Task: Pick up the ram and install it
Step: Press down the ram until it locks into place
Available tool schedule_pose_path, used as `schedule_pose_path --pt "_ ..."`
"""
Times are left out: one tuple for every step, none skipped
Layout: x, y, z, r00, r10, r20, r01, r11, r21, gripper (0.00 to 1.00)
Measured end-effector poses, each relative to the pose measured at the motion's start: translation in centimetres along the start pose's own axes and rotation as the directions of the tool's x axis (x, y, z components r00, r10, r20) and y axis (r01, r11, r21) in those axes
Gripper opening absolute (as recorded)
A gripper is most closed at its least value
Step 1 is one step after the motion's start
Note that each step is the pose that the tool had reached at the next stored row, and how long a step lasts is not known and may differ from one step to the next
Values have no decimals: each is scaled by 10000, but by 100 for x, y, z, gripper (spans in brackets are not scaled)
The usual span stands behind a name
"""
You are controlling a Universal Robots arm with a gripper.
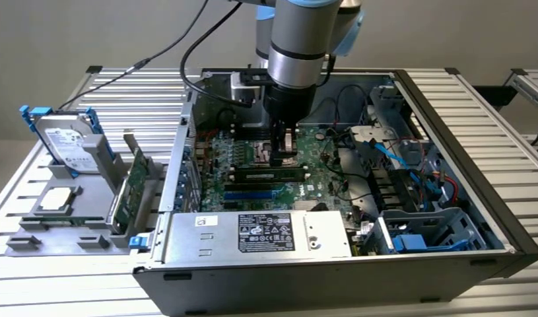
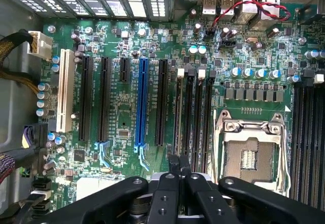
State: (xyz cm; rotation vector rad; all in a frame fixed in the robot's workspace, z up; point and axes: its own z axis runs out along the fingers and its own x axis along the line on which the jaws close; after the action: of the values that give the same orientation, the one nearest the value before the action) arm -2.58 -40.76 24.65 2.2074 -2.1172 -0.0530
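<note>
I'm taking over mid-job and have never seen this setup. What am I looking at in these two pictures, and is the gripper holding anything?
The exterior view shows a robot arm reaching down into an open computer case on a slatted metal table. Its gripper hangs just above the motherboard. A stick of ram already sits in a slot there. On the exterior view's left, a grey holder carries a hard drive and a green expansion card. The wrist view looks straight down past the black fingers, which are shut with nothing between them.

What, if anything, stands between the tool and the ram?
Nothing visible does. The shut tool hangs just above the motherboard inside the case, close beside the ram, with only open space between them.
</note>
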Motion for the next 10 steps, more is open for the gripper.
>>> schedule_pose_path --pt "0 0 0 10000 0 0 0 10000 0 11" --pt "0 0 0 10000 0 0 0 10000 0 11" --pt "0 0 0 10000 0 0 0 10000 0 11" --pt "0 0 0 10000 0 0 0 10000 0 11" --pt "0 0 0 10000 0 1 0 10000 0 11" --pt "0 0 0 10000 1 1 -1 10000 0 11" --pt "0 0 0 10000 0 0 0 10000 0 11" --pt "0 0 0 10000 0 0 0 10000 0 11" --pt "0 0 0 10000 0 0 0 10000 0 11" --pt "0 0 1 10000 0 -2 0 10000 -1 11"
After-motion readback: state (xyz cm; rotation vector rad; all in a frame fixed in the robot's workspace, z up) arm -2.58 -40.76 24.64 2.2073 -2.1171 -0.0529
